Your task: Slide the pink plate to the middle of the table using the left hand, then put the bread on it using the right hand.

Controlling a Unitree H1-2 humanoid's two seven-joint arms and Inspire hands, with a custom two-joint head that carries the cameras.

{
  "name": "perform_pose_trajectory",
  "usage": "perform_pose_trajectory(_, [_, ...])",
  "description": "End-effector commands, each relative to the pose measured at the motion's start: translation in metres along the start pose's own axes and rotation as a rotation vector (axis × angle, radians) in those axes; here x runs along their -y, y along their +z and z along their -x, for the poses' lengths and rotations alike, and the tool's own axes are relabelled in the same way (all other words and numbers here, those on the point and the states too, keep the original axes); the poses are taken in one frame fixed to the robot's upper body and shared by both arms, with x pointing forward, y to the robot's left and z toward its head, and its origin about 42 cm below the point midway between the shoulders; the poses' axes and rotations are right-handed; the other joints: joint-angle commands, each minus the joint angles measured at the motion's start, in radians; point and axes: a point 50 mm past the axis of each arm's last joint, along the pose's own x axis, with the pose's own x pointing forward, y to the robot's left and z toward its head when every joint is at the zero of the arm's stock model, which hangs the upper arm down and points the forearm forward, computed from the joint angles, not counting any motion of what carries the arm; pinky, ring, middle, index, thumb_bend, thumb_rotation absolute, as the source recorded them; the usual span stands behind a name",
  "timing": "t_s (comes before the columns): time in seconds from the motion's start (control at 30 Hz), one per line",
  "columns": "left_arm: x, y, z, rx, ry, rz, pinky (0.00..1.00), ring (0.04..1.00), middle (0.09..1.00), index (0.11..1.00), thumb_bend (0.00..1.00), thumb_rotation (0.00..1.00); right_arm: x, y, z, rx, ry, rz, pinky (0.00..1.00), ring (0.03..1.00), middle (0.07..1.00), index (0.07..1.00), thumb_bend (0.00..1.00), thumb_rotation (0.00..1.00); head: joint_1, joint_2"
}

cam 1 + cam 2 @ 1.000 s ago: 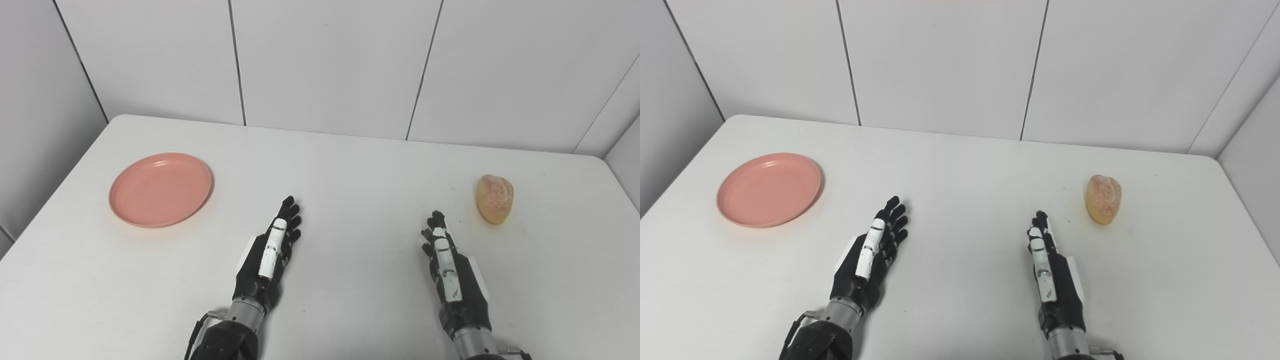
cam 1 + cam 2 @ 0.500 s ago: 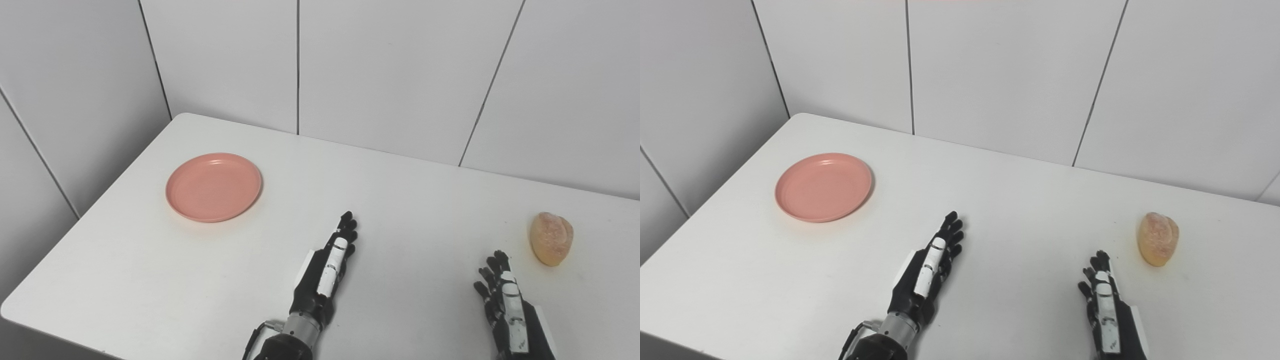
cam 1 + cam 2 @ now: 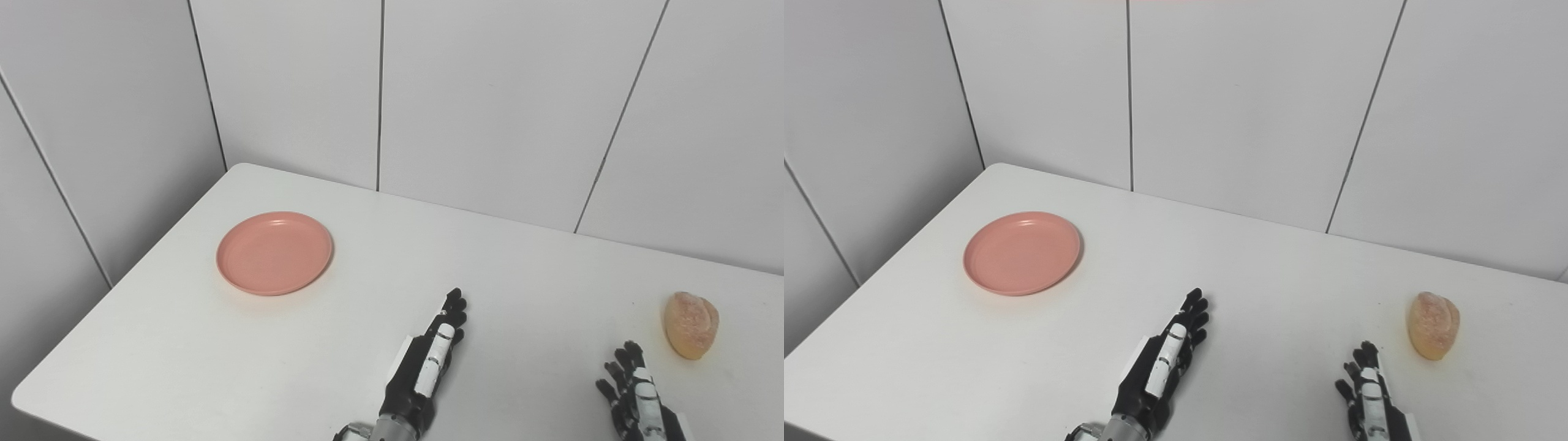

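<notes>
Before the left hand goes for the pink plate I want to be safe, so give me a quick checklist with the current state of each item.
1. Pink plate holds nothing: ok.
2. Plate lies flat on the table, fully on the surface: ok.
3. Left hand open, holding nothing: ok.
4. Table between left hand and plate bare: ok.
5. Bread sits apart from the plate's way to the middle: ok.
6. Right hand open and off the bread: ok, though partly cut off by the picture's edge.
</notes>
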Motion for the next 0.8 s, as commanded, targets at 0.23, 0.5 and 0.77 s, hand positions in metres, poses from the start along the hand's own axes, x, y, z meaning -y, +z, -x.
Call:
perform_pose_trajectory(0.23, [0.002, 0.006, -0.002, 0.010, -0.001, -0.008, 1.00, 1.000, 1.000, 0.994, 0.39, 1.00, -0.001, 0.011, 0.001, 0.072, 0.007, -0.007, 1.00, 1.000, 1.000, 1.000, 0.14, 1.00, -0.003, 0.000])
perform_pose_trajectory(0.5, [-0.004, 0.021, -0.003, 0.052, -0.003, -0.086, 1.00, 0.989, 0.993, 0.976, 0.42, 1.00, -0.002, 0.012, 0.000, 0.069, 0.005, -0.002, 1.00, 1.000, 1.000, 1.000, 0.15, 1.00, -0.001, 0.004])
perform_pose_trajectory(0.77, [-0.016, 0.041, -0.007, 0.121, -0.010, -0.135, 0.99, 0.958, 0.970, 0.959, 0.47, 1.00, -0.001, 0.013, 0.000, 0.068, 0.004, 0.006, 1.00, 1.000, 1.000, 1.000, 0.14, 1.00, 0.008, 0.005])
